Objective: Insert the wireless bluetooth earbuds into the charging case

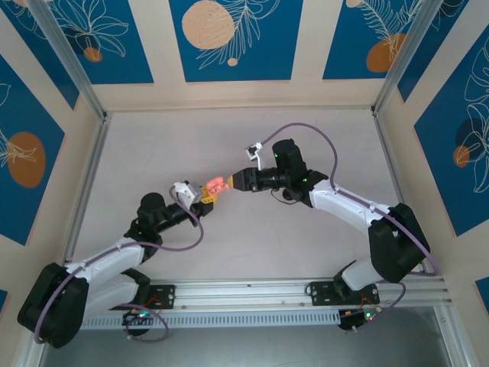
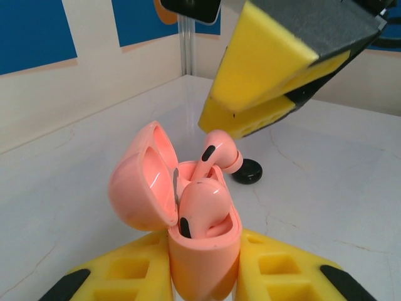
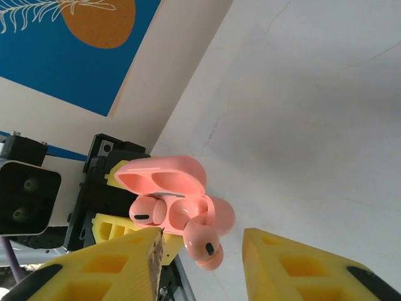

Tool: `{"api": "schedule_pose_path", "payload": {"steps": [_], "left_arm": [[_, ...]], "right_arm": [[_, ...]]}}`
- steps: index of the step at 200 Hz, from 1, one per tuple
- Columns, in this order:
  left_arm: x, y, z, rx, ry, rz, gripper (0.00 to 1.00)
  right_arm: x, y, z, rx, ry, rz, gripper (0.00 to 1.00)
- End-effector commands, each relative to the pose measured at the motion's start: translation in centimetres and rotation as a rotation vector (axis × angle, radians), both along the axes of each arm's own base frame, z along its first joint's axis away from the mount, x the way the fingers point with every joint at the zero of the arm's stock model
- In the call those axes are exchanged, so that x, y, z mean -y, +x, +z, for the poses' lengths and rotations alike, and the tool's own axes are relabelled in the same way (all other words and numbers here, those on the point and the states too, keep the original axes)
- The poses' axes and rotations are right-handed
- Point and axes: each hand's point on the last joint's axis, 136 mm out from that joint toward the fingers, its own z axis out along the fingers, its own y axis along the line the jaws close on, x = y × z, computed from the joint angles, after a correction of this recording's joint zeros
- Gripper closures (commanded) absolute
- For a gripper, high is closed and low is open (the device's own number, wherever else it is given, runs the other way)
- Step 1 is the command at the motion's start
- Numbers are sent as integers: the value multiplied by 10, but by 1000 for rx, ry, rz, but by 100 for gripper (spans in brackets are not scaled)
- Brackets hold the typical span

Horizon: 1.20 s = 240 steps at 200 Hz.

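Note:
My left gripper point(image 2: 203, 271) is shut on the base of a salmon-pink charging case point(image 2: 203, 251), whose lid point(image 2: 139, 179) is swung open. One pink earbud point(image 2: 202, 205) sits down in its socket. A second pink earbud point(image 2: 220, 150) has its stem in the other socket, and its head sticks up and out, tilted. My right gripper point(image 3: 200, 263) is open, with its yellow fingers point(image 3: 113, 266) either side of that raised earbud point(image 3: 203, 241) and not touching it. From above, the case point(image 1: 215, 185) hangs between the left gripper point(image 1: 206, 196) and the right gripper point(image 1: 233, 182).
A small glossy black object point(image 2: 246, 170) lies on the white table point(image 2: 326, 188) just beyond the case, below the right arm point(image 1: 289, 195). Patterned walls point(image 1: 229, 38) and metal posts enclose the table on three sides.

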Motion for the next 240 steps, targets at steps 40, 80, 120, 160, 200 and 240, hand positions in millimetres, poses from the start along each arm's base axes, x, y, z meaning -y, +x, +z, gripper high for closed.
{"api": "schedule_pose_path", "payload": {"steps": [40, 80, 120, 160, 200, 240], "left_arm": [[6, -4, 27, 60, -41, -38, 76], [6, -4, 27, 59, -39, -38, 76], [7, -4, 26, 56, -38, -39, 76], [6, -4, 26, 56, -34, -39, 77], [6, -4, 26, 53, -32, -38, 77], [6, -4, 23, 47, -25, -37, 77]], "right_arm": [[-2, -5, -9, -44, 18, 29, 66], [-4, -7, -6, -43, 37, 49, 69], [-6, -7, -3, -39, 46, 55, 72], [-9, -8, -4, -46, 48, 69, 77], [-11, -9, -4, -48, 46, 72, 79], [-12, -12, 3, -27, 51, 81, 79]]}}
